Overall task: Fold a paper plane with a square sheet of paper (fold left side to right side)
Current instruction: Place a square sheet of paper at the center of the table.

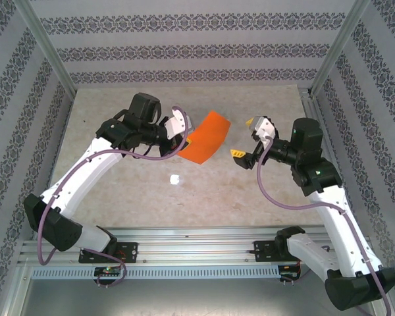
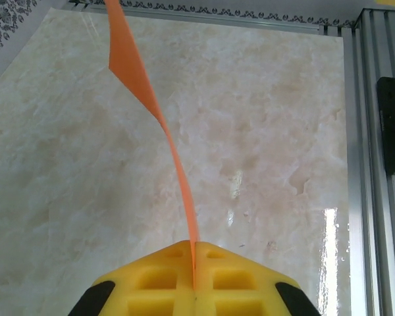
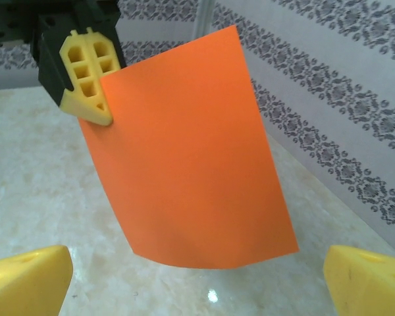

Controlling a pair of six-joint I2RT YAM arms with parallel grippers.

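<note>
**Marbled table [image 1: 118,197], square sheet of paper [image 1: 207,137] held up between the arms**

Nearest the bases, the table lies under both arms. Over its middle the left gripper [image 1: 183,142], pressed together, pinches the sheet by one edge. It hangs upright and off the surface, probably to offer the free side to the right gripper [image 1: 245,138]. That gripper is spread wide just beside the sheet, touching nothing. Patterned walls stand beyond.

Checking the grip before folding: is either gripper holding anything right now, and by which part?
The left gripper is shut on the square sheet of paper, pinching it at one corner. The right gripper is open and holds nothing.
</note>
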